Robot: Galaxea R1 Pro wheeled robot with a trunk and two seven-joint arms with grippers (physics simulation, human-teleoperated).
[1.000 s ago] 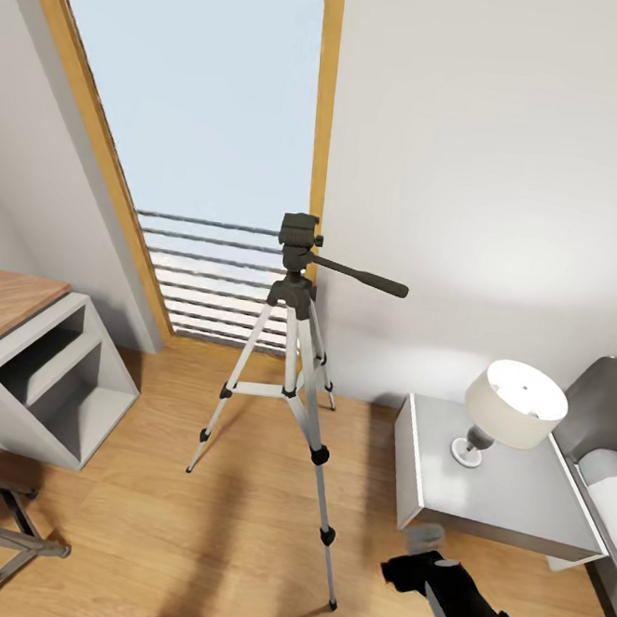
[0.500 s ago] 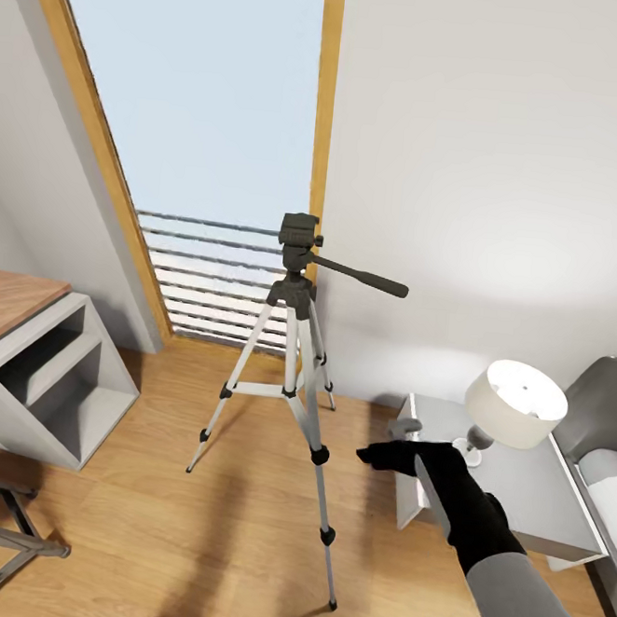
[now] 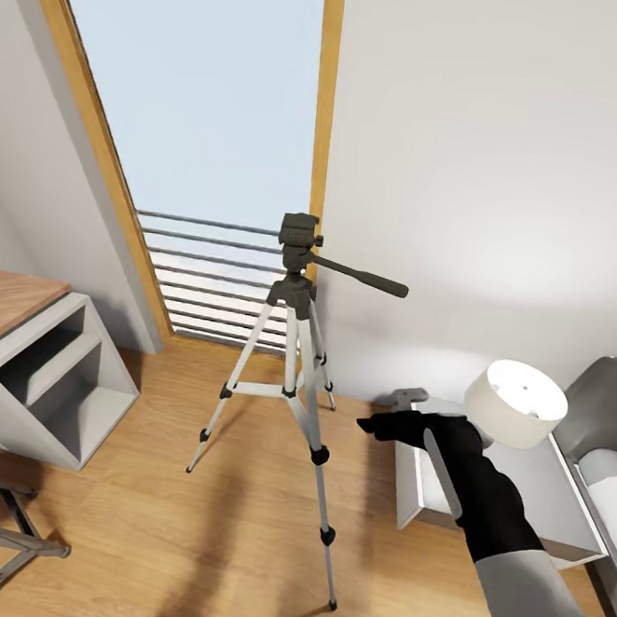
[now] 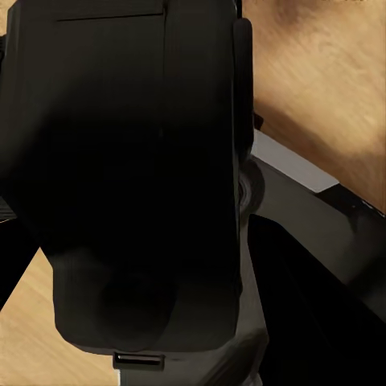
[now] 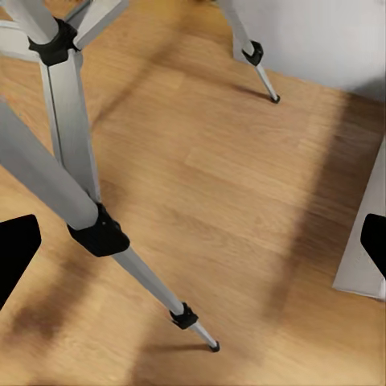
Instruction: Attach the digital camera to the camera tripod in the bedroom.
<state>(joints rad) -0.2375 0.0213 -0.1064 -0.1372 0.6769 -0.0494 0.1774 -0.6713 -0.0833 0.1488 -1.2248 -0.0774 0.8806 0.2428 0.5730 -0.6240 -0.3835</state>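
Progress: the camera tripod [image 3: 291,344] is standing at the centre of the head view on the bedroom's plank floor [image 3: 140,518], its black head bare; mounting looks, on this evidence, yet to be done.
Digital camera: a black boxy body, apparently the digital camera [image 4: 137,177], is pressing close against the lens in the left wrist view, seemingly carried in the left gripper, whose dark fingers are showing on either side of the body, spread apart around it.
Right gripper: the right gripper [image 3: 395,414] is reaching in from the lower right of the head view, right of the tripod's legs and well below its head; its dark fingertips [image 5: 16,249] are sitting at opposite edges of the right wrist view, spread wide and holding nothing.
What is left: bringing the camera up to the tripod's head.
Containers: the white open shelf unit [image 3: 58,390] at left is showing bare compartments.
Tabletop: the white bedside tabletop [image 3: 516,504] at right is carrying a lamp [image 3: 510,410].
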